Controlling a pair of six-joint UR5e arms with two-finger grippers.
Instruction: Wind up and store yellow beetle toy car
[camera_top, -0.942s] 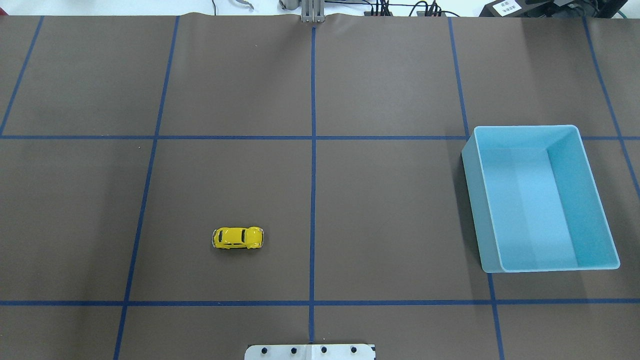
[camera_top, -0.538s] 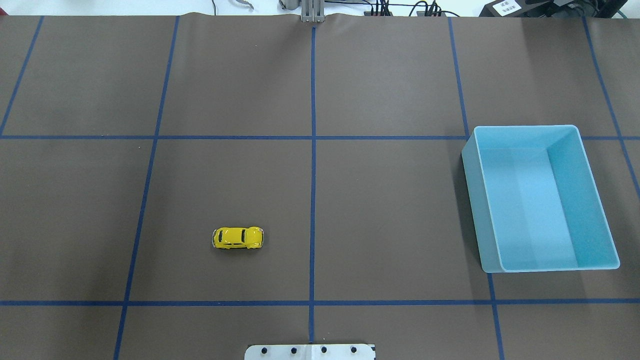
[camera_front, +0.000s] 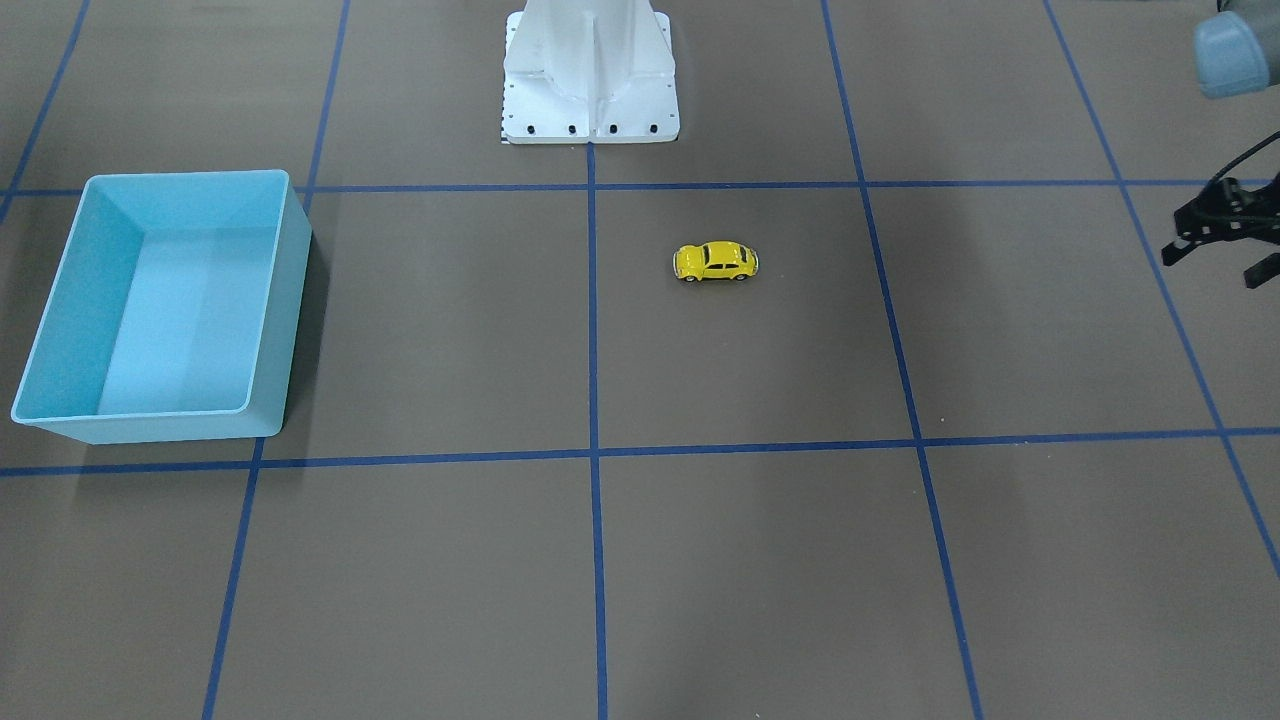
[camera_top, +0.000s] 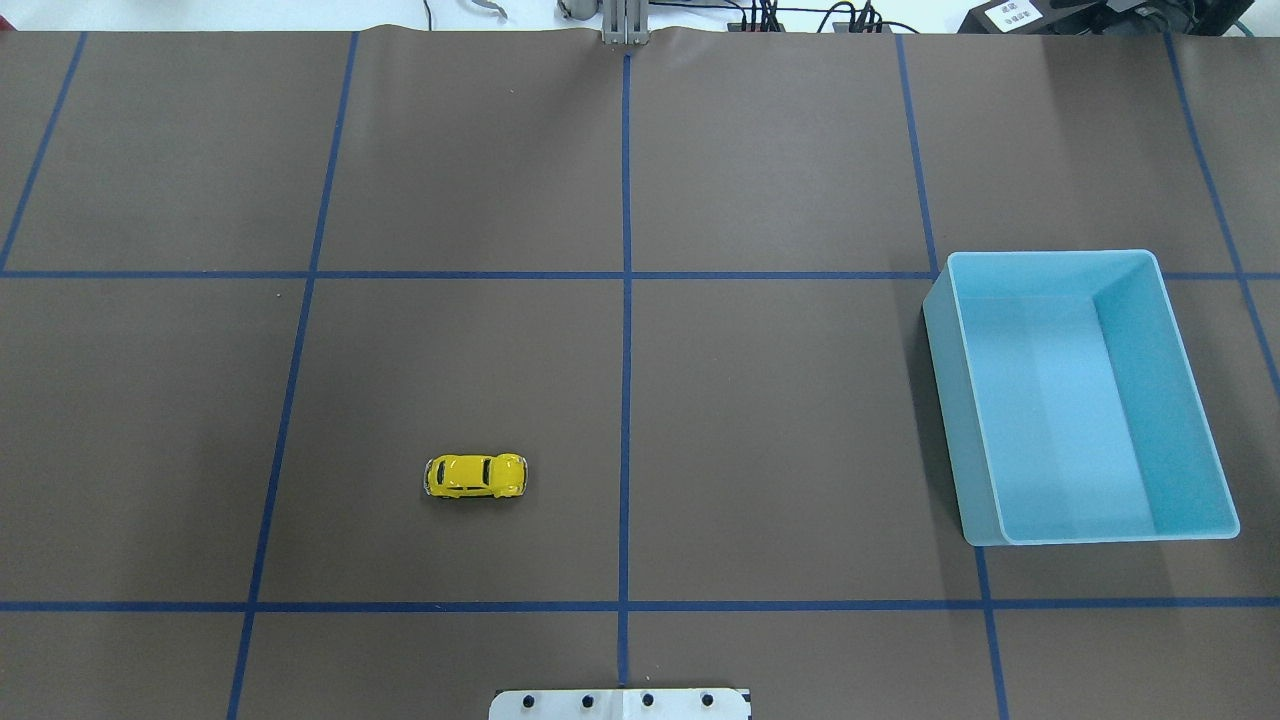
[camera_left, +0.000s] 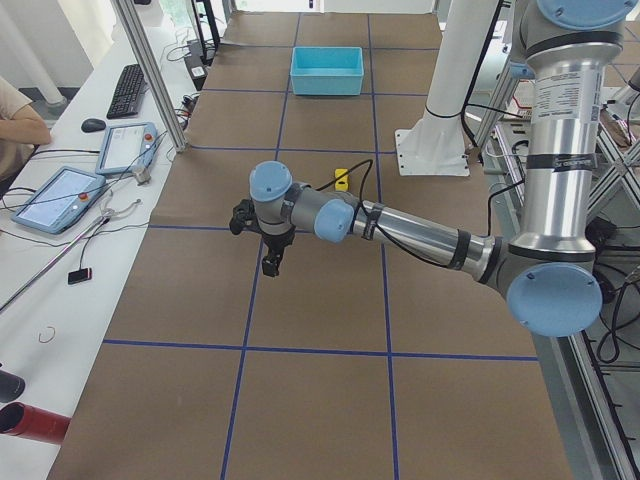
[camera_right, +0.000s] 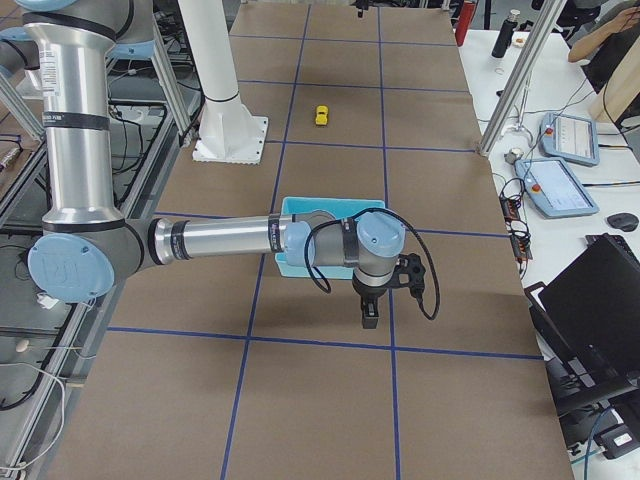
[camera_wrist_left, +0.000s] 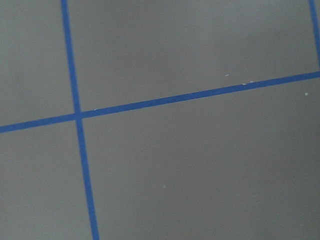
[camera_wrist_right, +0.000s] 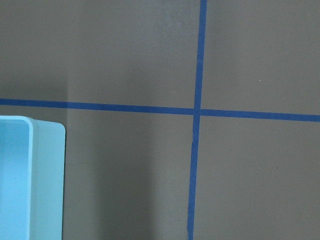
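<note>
We see the left gripper at the front view's right border, hanging over the table close to its left edge. Its two black fingers stand wide apart; they hold nothing and touch nothing. The left side view shows it clear of the surface, beside a line of blue tape. Its wrist view gives only brown surface and a tape crossing.

The right gripper shows in the right side view alone, hanging over the table just past the bin, toward the right edge. From there we can tell that its jaws are wide open. Its wrist view adds one corner of the bin at the lower left, with a tape crossing beside it.

The car sits upright on its wheels in the table's left half, nearer the robot's edge than the far edge, its length parallel to that edge. It is well apart from both grippers and from the bin, which stands near the right edge. The overhead view gives car and bin together; the front view adds the white base at the robot's edge.
</note>
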